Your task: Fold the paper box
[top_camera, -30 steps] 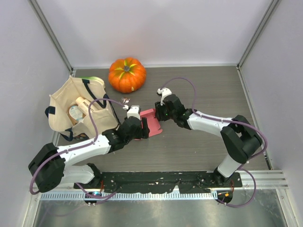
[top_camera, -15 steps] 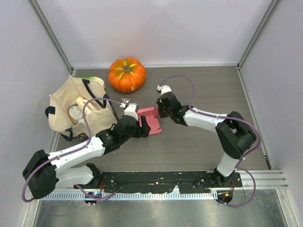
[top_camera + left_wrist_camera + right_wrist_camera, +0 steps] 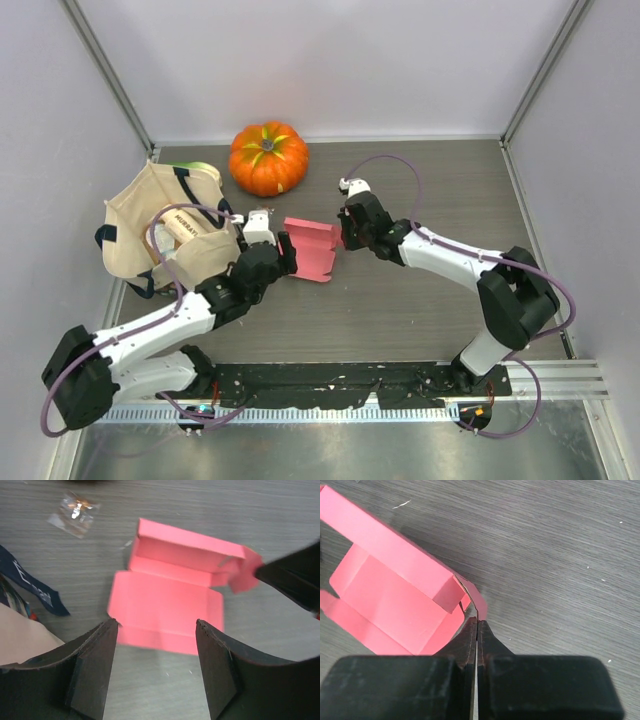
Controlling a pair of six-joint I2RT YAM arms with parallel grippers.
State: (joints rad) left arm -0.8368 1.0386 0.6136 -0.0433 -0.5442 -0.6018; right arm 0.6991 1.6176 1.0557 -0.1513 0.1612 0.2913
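Note:
The pink-red paper box [image 3: 309, 249] lies on the table between the arms, its far wall folded upright. In the left wrist view the paper box [image 3: 170, 605] lies flat just beyond my fingertips. My left gripper [image 3: 283, 255] is open and empty at the box's left edge, shown wide apart in the left wrist view [image 3: 157, 630]. My right gripper [image 3: 343, 236] is shut on a tab at the box's right end. In the right wrist view the gripper [image 3: 477, 622] pinches that thin tab of the paper box [image 3: 395, 590].
An orange pumpkin [image 3: 267, 157] stands at the back. A beige tote bag [image 3: 160, 228] with items inside lies at the left, its dark strap [image 3: 37, 592] near my left gripper. A small clear wrapper [image 3: 74, 514] lies beyond the box.
My left gripper rose and drew back to the left. My right gripper has closed on the box's tab and the far wall now stands upright.

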